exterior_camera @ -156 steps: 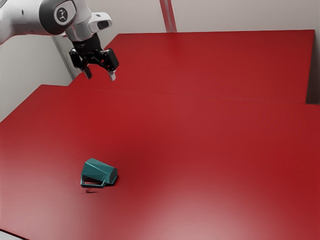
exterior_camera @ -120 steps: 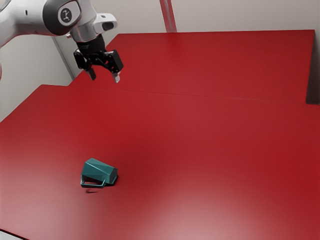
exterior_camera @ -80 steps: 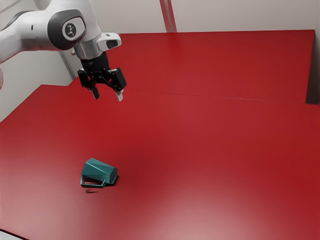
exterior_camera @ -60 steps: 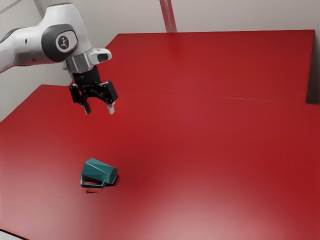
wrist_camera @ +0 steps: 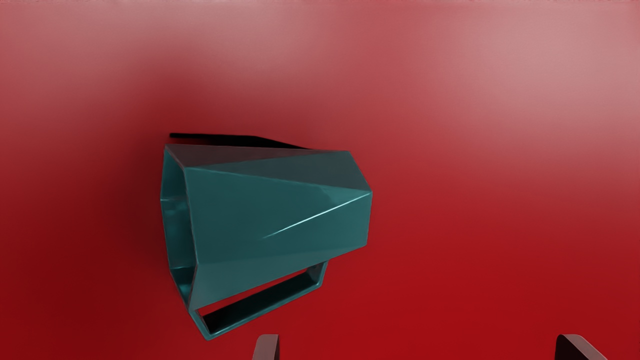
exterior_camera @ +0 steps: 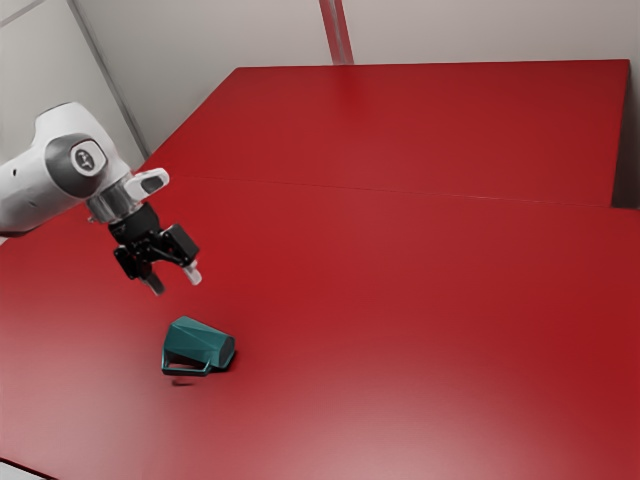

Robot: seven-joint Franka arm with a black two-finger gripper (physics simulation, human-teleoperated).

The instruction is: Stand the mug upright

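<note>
In the exterior view my gripper point(exterior_camera: 174, 285) hangs open above the table, a little above the mug with a gap between them. The teal faceted mug point(exterior_camera: 203, 343) lies on its side, its handle toward the exterior view's bottom edge. In the wrist view, too, the mug point(wrist_camera: 280, 210) lies tipped over, with its hollow mouth facing one way and its base the other. The two fingertips of the gripper point(wrist_camera: 417, 347) stand wide apart there with nothing between them, the handle being close to one of them.
The red table point(exterior_camera: 400, 300) extends widely around the mug. Behind it, a raised-looking red surface point(exterior_camera: 430, 130) meets the pale wall point(exterior_camera: 480, 30). A table edge shows at the exterior view's bottom left.
My arm has come down toward the mug; after first drifting to the exterior view's right, the gripper has swung back left and tilted. The mug has stayed where it was.
</note>
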